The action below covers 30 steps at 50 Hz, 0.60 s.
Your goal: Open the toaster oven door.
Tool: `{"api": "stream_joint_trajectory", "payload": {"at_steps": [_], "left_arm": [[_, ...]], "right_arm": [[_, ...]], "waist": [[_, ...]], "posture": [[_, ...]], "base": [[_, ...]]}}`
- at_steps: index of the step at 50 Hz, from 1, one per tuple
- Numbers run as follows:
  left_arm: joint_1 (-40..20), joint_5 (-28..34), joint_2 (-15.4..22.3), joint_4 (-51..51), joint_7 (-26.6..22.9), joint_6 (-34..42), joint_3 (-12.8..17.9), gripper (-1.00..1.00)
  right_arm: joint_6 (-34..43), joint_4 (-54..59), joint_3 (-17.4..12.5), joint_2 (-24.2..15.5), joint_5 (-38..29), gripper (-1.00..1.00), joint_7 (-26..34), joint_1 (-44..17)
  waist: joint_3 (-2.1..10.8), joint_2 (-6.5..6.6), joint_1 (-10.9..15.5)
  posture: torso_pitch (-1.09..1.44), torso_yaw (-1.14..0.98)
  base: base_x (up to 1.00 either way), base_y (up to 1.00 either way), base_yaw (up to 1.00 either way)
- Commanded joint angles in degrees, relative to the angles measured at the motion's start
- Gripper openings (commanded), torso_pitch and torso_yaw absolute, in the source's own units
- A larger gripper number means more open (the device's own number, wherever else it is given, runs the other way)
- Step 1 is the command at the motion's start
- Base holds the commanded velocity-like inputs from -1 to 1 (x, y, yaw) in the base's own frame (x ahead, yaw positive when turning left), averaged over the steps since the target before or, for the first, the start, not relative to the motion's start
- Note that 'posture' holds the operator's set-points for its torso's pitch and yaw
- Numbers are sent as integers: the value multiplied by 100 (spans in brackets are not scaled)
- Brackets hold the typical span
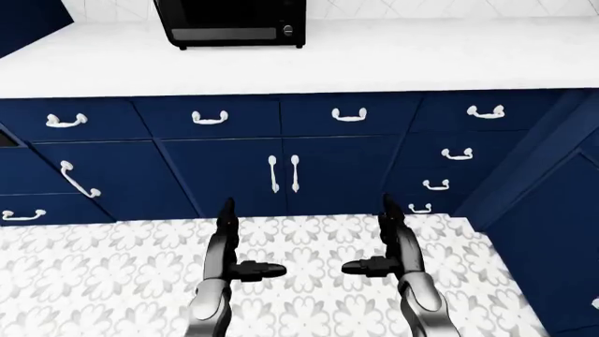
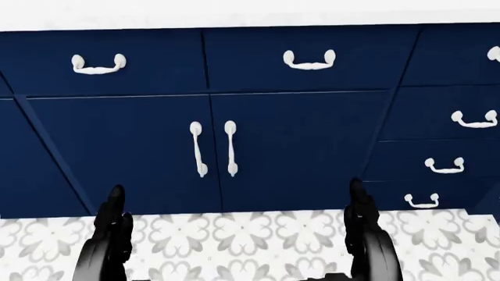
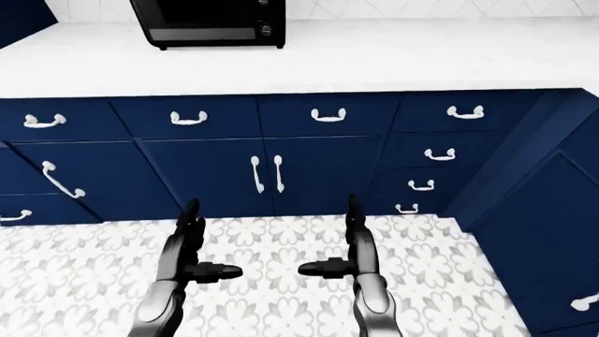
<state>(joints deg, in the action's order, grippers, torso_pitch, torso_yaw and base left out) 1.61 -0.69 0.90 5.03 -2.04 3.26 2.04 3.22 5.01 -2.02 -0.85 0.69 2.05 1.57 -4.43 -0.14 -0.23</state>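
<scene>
A black toaster oven (image 1: pixel 231 22) stands on the white counter (image 1: pixel 393 60) at the top left of the left-eye view, its door shut. It also shows in the right-eye view (image 3: pixel 208 22). My left hand (image 1: pixel 234 246) and right hand (image 1: pixel 382 242) hang low over the patterned floor, far below the oven. Both hands are open and empty, fingers straight, thumbs pointing inward. In the head view only the hands (image 2: pixel 113 225) (image 2: pixel 361 219) and the cabinets show; the oven is out of frame.
Navy cabinets with white handles (image 1: pixel 284 173) run under the counter. A navy cabinet side (image 1: pixel 553 232) juts out at the right. The grey flowered floor (image 1: pixel 93 281) lies between me and the cabinets.
</scene>
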Motion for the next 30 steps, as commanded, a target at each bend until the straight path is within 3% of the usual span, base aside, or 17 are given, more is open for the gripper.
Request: {"api": "stream_joint_trajectory", "payload": {"at_steps": [1,3,4,5,7,8,12,18,23,30], "left_arm": [[-120,-17,14,-677,-40,-174,-40,100],[-89,11,4,-601,-65,-280,-59,100],[-70,8,-4,-568,-76,-302,-66,100],[-99,22,6,-427,-85,-409,-54,100],[-23,12,1,-661,-90,-281,-60,100],[-3,24,-1,-758,-87,-227,-68,100],[-32,49,23,-1201,-105,96,-60,100],[-717,30,231,-2769,-71,1931,261,100],[-1879,-160,485,-3745,-42,3660,497,100],[-3305,-403,943,-4022,88,4978,665,100]], "right_arm": [[-120,-728,3,-40,-15,100,-23,-243],[-194,-617,6,-37,-33,100,-6,-290],[-218,-605,-5,-36,-20,100,1,-294],[-225,-618,2,-31,-14,100,11,-282],[-214,-708,40,-11,-33,100,11,-224],[-206,-731,47,-4,-33,100,8,-215],[54,-1099,56,-1,-24,100,-11,-189],[1628,-2457,-182,-148,97,100,-113,-823],[2964,-3322,-225,-307,111,100,-297,-1768],[4129,-3806,-482,-532,445,100,-507,-2835]], "waist": [[5,-45,-12],[357,-8,55],[293,-5,57],[103,-44,42],[405,-39,54],[440,-36,53],[452,-34,52],[495,-20,53],[530,-2,52],[505,2,55]], "posture": [[0,0],[0,0],[0,0],[0,0],[0,0],[0,0],[0,0],[0,0],[0,0],[0,0]], "base": [[0,0,0],[0,0,0],[0,0,0],[0,0,0],[0,0,0],[0,0,0],[0,0,0],[0,0,0],[0,0,0],[0,0,0]]}}
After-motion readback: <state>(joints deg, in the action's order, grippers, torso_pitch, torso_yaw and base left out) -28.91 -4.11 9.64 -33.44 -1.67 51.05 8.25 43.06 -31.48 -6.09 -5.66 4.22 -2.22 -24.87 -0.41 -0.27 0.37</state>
